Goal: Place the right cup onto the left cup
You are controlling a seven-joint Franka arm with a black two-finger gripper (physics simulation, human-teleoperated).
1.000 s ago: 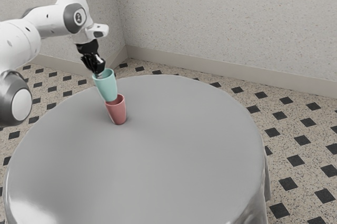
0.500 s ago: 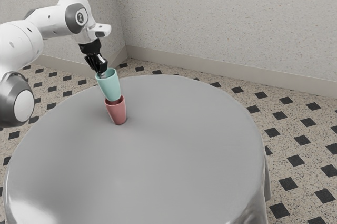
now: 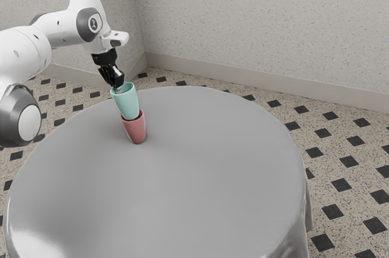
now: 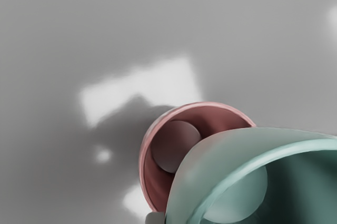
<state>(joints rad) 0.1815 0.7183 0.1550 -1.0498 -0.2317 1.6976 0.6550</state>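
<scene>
Exterior view: cup [image 3: 127, 103] (teal) seemingly held.

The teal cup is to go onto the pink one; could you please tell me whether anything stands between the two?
Nothing visible stands in the way: the teal cup, held by the end effector, is at the mouth of the pink cup, and the wrist view shows no obstacle in the mouth's uncovered part.

The pink cup [image 3: 134, 129] stands upright, mouth up, toward eleven o'clock on the round bench [image 3: 182, 191] in the exterior view. The teal cup [image 3: 126, 103], smooth and tapering, is mouth up above it, its narrow base at the pink mouth, overlapping the rim; how deep it sits, or whether they touch, is unclear.
</scene>
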